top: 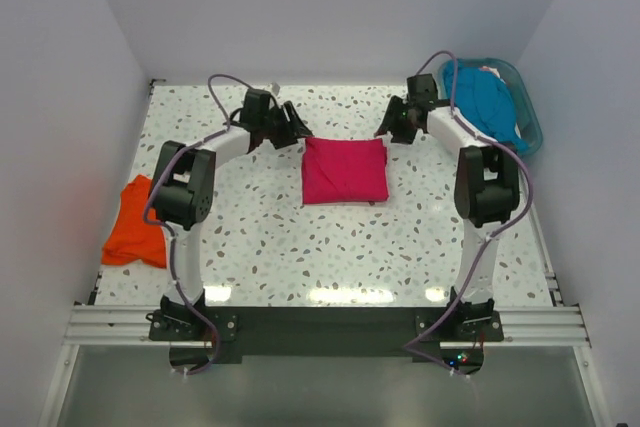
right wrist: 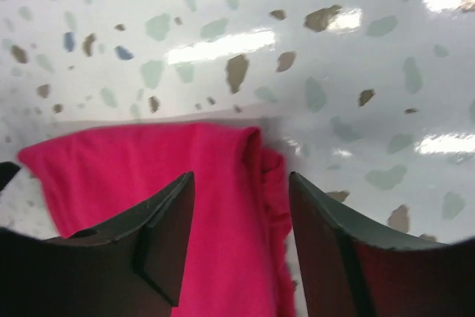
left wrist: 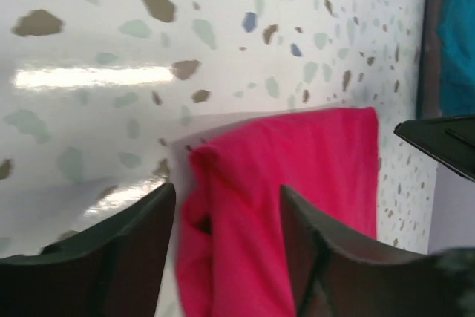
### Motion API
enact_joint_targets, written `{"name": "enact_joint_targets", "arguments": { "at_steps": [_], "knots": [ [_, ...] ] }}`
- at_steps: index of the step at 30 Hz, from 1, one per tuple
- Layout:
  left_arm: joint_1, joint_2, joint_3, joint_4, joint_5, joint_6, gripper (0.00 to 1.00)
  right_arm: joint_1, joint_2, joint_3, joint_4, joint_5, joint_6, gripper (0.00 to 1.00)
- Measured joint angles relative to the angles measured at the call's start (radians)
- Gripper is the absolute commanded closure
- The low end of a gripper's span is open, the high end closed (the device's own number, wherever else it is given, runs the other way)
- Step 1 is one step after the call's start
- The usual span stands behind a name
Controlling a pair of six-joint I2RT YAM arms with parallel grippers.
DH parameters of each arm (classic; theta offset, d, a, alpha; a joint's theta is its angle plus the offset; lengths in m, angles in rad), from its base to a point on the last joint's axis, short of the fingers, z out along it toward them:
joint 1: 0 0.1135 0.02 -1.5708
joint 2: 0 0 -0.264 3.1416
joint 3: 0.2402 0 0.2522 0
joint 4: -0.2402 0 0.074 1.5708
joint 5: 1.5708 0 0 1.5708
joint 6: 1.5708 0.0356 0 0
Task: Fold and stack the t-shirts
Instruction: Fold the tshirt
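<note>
A hot pink t-shirt [top: 345, 170] lies folded into a neat rectangle in the middle of the table. My left gripper [top: 297, 130] hovers at its far left corner and my right gripper [top: 388, 125] at its far right corner. In the left wrist view the left gripper [left wrist: 226, 191] is open, its fingers apart over the pink cloth [left wrist: 312, 176]. The right gripper [right wrist: 241, 177] is open too, straddling the folded edge [right wrist: 133, 168] without pinching it. An orange t-shirt [top: 137, 222] lies folded at the table's left edge. A teal blue t-shirt [top: 487, 102] sits in the basket.
The teal plastic basket [top: 530, 117] stands at the far right corner, close behind the right arm. White walls close in the table on the left, right and back. The speckled tabletop [top: 330, 247] stretches between the pink shirt and the arm bases.
</note>
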Motion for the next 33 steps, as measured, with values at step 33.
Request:
{"name": "enact_joint_targets", "arguments": {
  "at_steps": [33],
  "knots": [
    [-0.233,-0.302,-0.436,-0.085,-0.25,0.105,0.52,0.226,-0.3,-0.515,0.026,0.269,-0.083,0.53]
  ]
}}
